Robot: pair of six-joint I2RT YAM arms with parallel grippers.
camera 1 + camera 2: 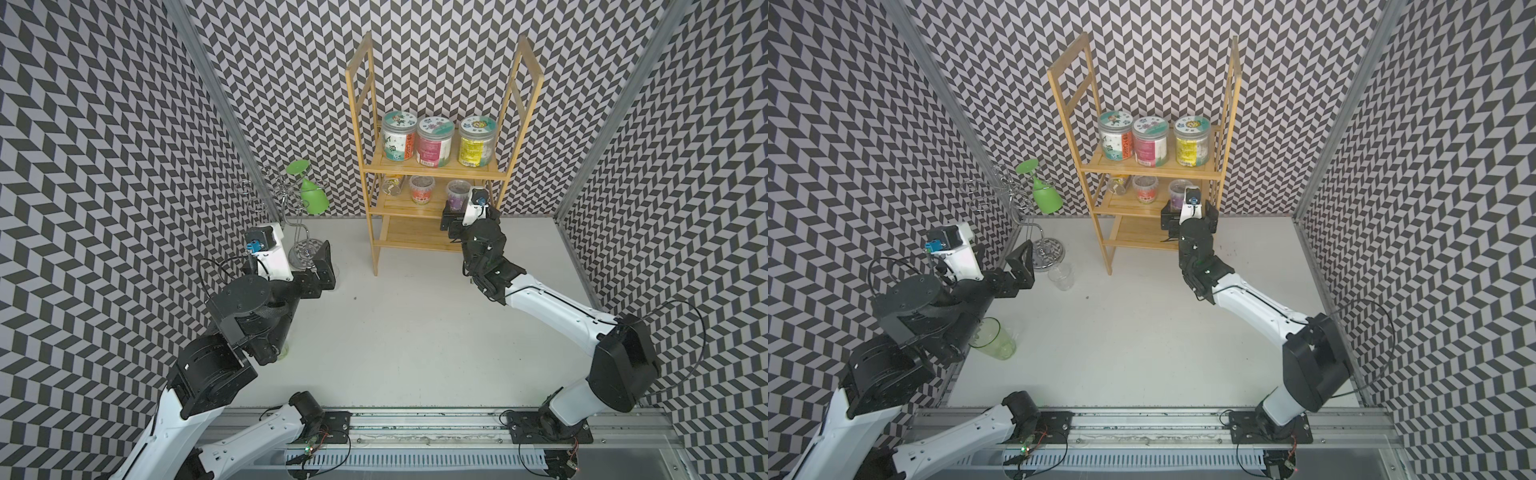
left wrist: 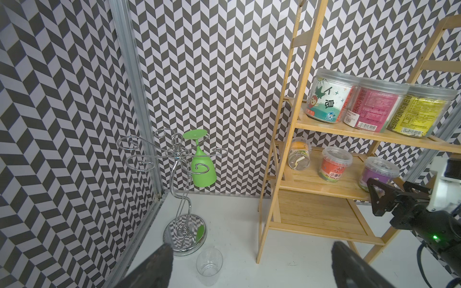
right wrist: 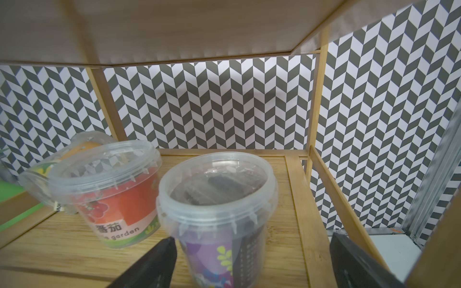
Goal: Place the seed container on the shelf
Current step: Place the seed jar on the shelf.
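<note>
The seed container [image 3: 219, 199], a clear lidded tub with a purple label, stands upright on the middle tier of the bamboo shelf [image 1: 432, 171], near its right end. Both top views show it [image 1: 456, 192] [image 1: 1178, 191] partly behind the right wrist. My right gripper [image 3: 252, 239] is open, with its jaws spread wide on either side of the tub. One finger is close beside the tub and the other is well clear of it. My left gripper [image 2: 252, 249] is open and empty, high over the table by the chrome stand, far from the shelf [image 2: 324, 190].
A red tomato tub [image 3: 112, 199] and a tipped tub [image 1: 392, 185] share the middle tier. Three large jars [image 1: 434, 141] fill the tier above. At the left are a chrome wire stand [image 2: 179, 187] holding a green glass [image 2: 203, 169], a clear cup [image 2: 209, 264] and a green cup [image 1: 994, 338].
</note>
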